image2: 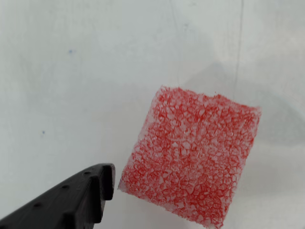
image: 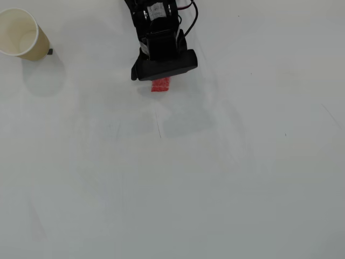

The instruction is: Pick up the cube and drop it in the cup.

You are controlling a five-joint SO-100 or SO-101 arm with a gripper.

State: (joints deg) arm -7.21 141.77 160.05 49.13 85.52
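White table [image: 215, 178] fills both views, bare apart from faint scuffs and a thin dark line just below the cube in the overhead view.

Black arm [image: 161, 32] comes in from the top edge of the overhead view and ends in a wide black block that sits directly above the cube's upper edge, hiding part of it.

Cup [image: 21, 35]: tan paper, cream inside, standing upright at the top left corner of the overhead view, mouth facing up, partly cut by the frame edge. Well apart from the arm and the cube.

Gripper [image2: 109, 179]: the wrist view shows only one black finger [image2: 76, 202], coming in from the bottom left corner, tip just beside the cube's lower left corner. Narrow gap of table visible between them, so not touching. The other finger is out of frame; the jaws stand wide open. Nothing is visibly held.

Cube [image: 160, 84]: red-pink, spongy open-cell surface, rests flat on the table just under the arm's end, rotated slightly in the wrist view [image2: 190, 162].
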